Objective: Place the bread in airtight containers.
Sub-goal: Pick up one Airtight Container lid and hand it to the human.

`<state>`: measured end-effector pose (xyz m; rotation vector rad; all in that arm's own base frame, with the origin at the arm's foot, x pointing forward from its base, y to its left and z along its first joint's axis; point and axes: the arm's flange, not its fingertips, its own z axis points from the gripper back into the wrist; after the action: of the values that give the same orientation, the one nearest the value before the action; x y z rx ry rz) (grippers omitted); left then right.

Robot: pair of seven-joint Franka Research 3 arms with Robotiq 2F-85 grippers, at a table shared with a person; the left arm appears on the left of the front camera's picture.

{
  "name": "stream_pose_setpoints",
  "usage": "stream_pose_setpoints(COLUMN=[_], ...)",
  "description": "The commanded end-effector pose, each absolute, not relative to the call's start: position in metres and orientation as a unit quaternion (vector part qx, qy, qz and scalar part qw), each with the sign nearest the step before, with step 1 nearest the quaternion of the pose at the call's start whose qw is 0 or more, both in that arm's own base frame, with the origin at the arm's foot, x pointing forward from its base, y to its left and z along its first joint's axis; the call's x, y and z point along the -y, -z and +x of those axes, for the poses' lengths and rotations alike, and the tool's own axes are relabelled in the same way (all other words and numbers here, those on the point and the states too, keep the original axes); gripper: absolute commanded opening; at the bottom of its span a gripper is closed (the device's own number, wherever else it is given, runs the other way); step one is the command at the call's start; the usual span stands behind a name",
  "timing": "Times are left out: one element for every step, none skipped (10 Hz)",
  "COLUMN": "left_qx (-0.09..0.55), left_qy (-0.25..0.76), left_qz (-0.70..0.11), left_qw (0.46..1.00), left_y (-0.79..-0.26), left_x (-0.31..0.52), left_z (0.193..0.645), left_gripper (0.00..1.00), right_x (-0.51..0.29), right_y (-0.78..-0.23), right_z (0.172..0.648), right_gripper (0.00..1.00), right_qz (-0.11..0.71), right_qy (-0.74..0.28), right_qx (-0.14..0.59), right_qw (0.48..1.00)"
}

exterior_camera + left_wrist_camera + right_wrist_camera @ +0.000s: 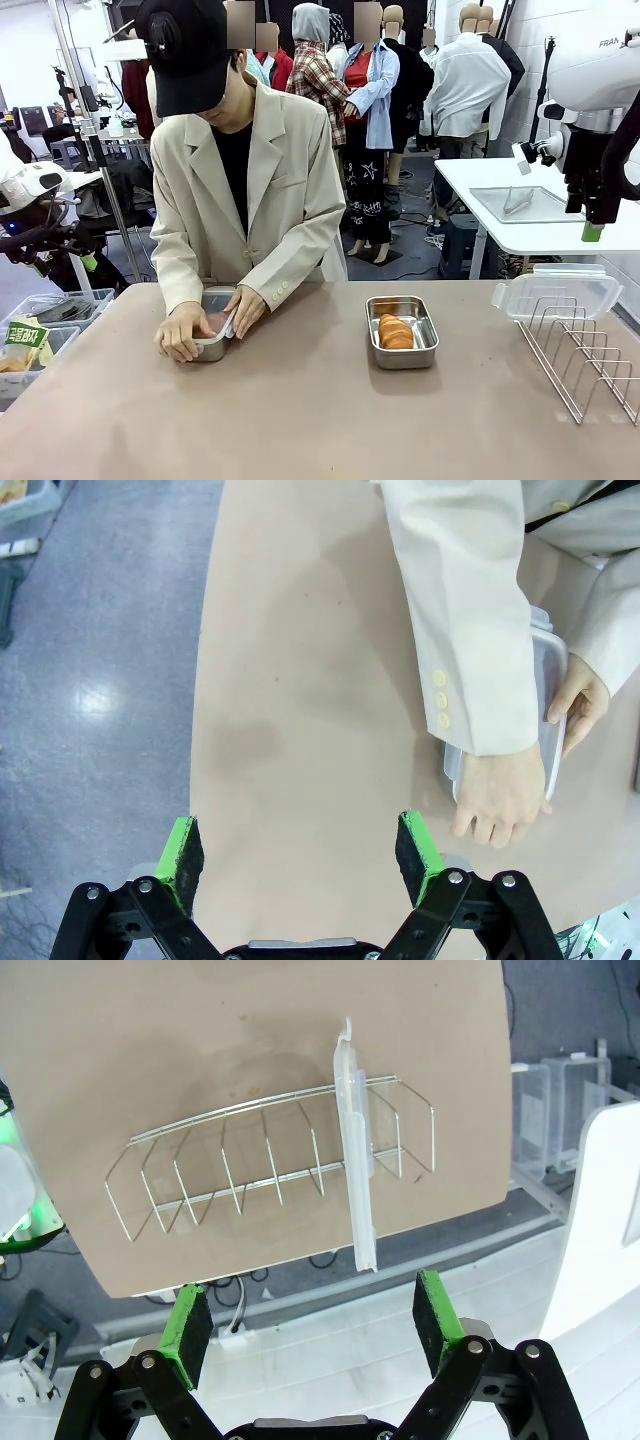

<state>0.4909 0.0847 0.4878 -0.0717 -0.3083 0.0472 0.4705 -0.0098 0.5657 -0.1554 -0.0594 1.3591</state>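
An open steel tin sits right of the table's middle with one golden ridged roll of bread inside. At the left, the person presses a clear lid onto a second tin with both hands; pinkish-red food shows through. From the left wrist, that lid and a hand lie off to the right of my open, empty left gripper, which hovers over bare tabletop. My right gripper, also open and empty, hangs high above the table's right end. A second clear lid stands in the wire rack.
The wire rack takes up the table's right end near the edge. Clear bins with packets stand off the left side. Behind at the right, a white table carries a flat steel tray. The person's sleeves reach over the table left of its middle.
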Motion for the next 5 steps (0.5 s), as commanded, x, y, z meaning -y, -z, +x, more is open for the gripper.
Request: stream_pose_setpoints(left_qx=[0.157, 0.157, 0.157, 0.157, 0.157], left_qy=[-0.026, -0.026, -0.026, -0.026, -0.026], left_qz=[-0.03, -0.03, -0.03, -0.03, -0.03], left_qw=[0.987, 0.987, 0.987, 0.987, 0.987], left_y=[-0.4879, -0.4879, -0.4879, -0.4879, -0.4879], left_x=[-0.0852, -0.0852, -0.0852, -0.0852, -0.0852], left_z=[0.4895, 0.4895, 0.4895, 0.4895, 0.4895], left_gripper=[1.0, 1.0, 1.0, 1.0, 1.0], right_x=[0.0108, 0.0108, 0.0108, 0.0108, 0.0108], right_y=[-0.5665, -0.5665, -0.5665, -0.5665, -0.5665], right_z=[0.4688, 0.4688, 0.4688, 0.4688, 0.4688], right_gripper=[1.0, 1.0, 1.0, 1.0, 1.0], right_qz=[-0.071, -0.071, -0.071, -0.071, -0.071], right_qy=[-0.631, -0.631, -0.631, -0.631, -0.631], right_qx=[0.025, 0.025, 0.025, 0.025, 0.025], right_qw=[0.772, 0.772, 0.772, 0.772, 0.772])
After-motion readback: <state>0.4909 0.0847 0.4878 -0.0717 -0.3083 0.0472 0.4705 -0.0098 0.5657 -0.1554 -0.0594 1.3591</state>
